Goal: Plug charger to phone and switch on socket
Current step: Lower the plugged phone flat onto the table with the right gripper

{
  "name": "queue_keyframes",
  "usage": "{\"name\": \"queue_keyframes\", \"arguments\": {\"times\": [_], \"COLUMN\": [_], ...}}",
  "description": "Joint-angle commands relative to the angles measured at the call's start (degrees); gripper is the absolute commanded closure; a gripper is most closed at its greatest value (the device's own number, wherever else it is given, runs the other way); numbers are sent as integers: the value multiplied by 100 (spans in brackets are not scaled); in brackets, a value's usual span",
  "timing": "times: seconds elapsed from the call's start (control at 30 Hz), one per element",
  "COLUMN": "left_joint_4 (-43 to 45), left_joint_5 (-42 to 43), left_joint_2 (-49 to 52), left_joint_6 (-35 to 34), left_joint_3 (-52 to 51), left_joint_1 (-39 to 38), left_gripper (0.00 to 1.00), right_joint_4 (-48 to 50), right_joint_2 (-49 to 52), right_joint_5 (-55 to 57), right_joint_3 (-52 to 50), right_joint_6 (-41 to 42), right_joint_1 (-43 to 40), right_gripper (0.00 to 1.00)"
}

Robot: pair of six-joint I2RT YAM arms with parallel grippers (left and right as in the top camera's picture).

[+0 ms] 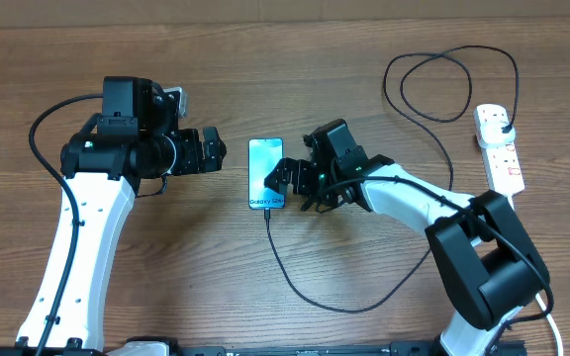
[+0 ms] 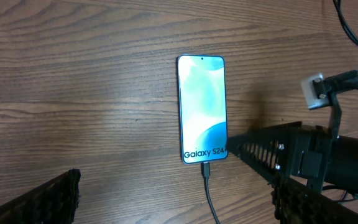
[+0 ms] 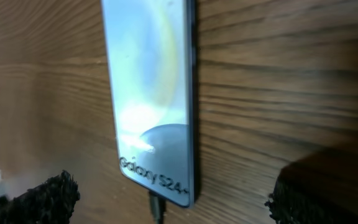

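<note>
Reaching across the wooden table point(image 1: 166, 257) from the near edge, the right arm point(image 1: 483, 252) bends at the elbow and stretches leftward and low, its wrist angled down over the middle of the table. The left arm point(image 1: 77, 227) rises from its own side and folds at the shoulder, with its forearm level and pointing toward the centre.

The socket point(image 1: 500, 148) lies far off by the right edge, well apart from both hands, with a black plug seated at its far end. The phone point(image 1: 265, 173) lies flat, screen up and lit, between the two hands. The charger point(image 1: 305, 287) runs in a long loop across the table, and its connector tip point(image 2: 205, 167) sits in the phone's near short edge.

The right gripper point(image 1: 290, 188) hovers at the phone's near right corner, just above it. Its jaws stand wide and hold nothing; in the right wrist view, its fingertips point(image 3: 42, 199) are off to either side of the phone, clear of it. The left gripper point(image 1: 216, 153) hangs high above the table, off to the left of the phone. It does not touch the phone, and its jaws are likewise spread and empty.
</note>
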Motion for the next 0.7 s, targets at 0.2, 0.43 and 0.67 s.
{"name": "queue_keyframes", "arguments": {"times": [0.2,0.43,0.67], "left_joint_4": [13,13,13], "left_joint_5": [-44,-44,-44], "left_joint_2": [-39,-39,-39], "left_joint_6": [-17,-17,-17], "left_joint_3": [2,2,2], "left_joint_1": [15,15,15], "left_gripper": [0,0,0], "right_joint_4": [55,28,35], "right_joint_2": [-214,-214,-214], "right_joint_5": [568,518,498], "right_joint_3": [-31,-31,-31], "right_joint_6": [76,76,79], "right_joint_1": [42,42,42], "right_gripper": [0,0,0]}}
